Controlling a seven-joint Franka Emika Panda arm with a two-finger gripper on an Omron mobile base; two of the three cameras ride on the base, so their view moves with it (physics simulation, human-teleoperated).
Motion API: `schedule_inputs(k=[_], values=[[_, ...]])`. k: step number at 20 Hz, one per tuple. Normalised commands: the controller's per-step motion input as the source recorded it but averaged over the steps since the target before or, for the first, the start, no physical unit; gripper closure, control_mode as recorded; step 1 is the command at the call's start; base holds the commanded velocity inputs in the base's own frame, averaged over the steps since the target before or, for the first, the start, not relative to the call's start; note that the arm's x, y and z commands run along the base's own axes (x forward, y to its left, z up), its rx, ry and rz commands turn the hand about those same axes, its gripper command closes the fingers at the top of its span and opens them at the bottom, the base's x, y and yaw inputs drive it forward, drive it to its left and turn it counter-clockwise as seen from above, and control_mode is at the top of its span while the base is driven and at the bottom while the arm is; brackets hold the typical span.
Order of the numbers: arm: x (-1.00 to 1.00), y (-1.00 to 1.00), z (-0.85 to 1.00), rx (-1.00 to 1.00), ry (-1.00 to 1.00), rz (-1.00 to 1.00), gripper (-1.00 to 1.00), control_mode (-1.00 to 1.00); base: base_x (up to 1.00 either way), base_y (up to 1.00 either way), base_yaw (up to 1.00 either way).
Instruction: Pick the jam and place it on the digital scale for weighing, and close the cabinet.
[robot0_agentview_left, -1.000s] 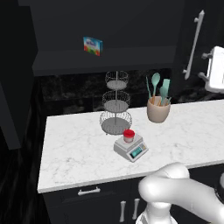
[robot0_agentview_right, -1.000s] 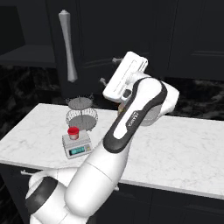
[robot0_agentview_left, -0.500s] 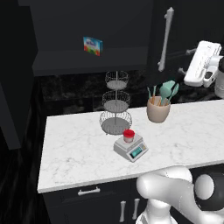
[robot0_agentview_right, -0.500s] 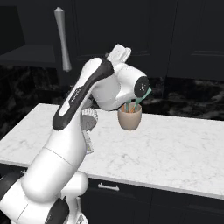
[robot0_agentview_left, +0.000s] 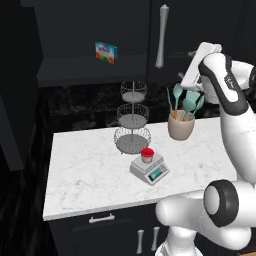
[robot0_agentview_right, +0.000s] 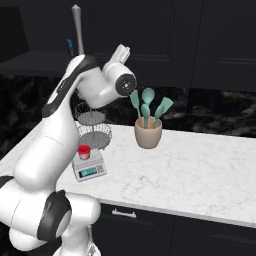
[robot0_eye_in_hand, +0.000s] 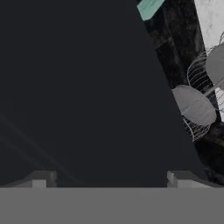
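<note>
The jam (robot0_agentview_left: 146, 154), a small jar with a red lid, stands on the digital scale (robot0_agentview_left: 150, 169) on the counter; the jam (robot0_agentview_right: 84, 151) and the scale (robot0_agentview_right: 89, 167) sit left of my arm. My gripper (robot0_agentview_left: 192, 59) is up high at the black cabinet (robot0_agentview_left: 210, 20), close to the door, right of its long silver handle (robot0_agentview_left: 161, 36). The gripper (robot0_eye_in_hand: 107, 177) is open, fingertips wide apart, nothing between them, facing the dark door panel (robot0_eye_in_hand: 87, 87). My gripper (robot0_agentview_right: 124, 49) stands right of the handle (robot0_agentview_right: 77, 27).
A three-tier wire stand (robot0_agentview_left: 132, 117) stands behind the scale, and a beige crock of teal utensils (robot0_agentview_left: 181, 125) is to its right, below my hand. A blue box (robot0_agentview_left: 106, 51) rests on the open shelf. The white marble counter (robot0_agentview_left: 85, 170) has drawers (robot0_agentview_left: 101, 218) below.
The cabinet door with the silver handle has swung steadily to the left, and my hand has followed it leftward across the crock. The jam and scale have not moved.
</note>
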Motion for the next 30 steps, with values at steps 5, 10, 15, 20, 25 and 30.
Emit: schedule_inputs(k=[5,10,15,20,25,30], values=[[0.70,0.31,0.00,-0.04,0.01,-0.04,-1.00,-1.00,0.00,0.00,0.00],[0.69,0.15,-0.20,0.00,0.00,0.00,-1.00,-1.00,0.00,0.00,0.00],[0.17,0.16,-0.45,0.01,-0.12,0.00,-1.00,-1.00,0.00,0.00,0.00],[-0.96,0.00,0.23,0.01,-0.25,0.00,-1.00,-1.00,0.00,0.00,0.00],[-1.00,0.03,0.33,0.00,-0.20,0.01,-1.00,-1.00,0.00,0.00,0.00],[-1.00,0.33,0.41,-0.16,-0.13,0.12,-1.00,-1.00,0.00,0.00,0.00]])
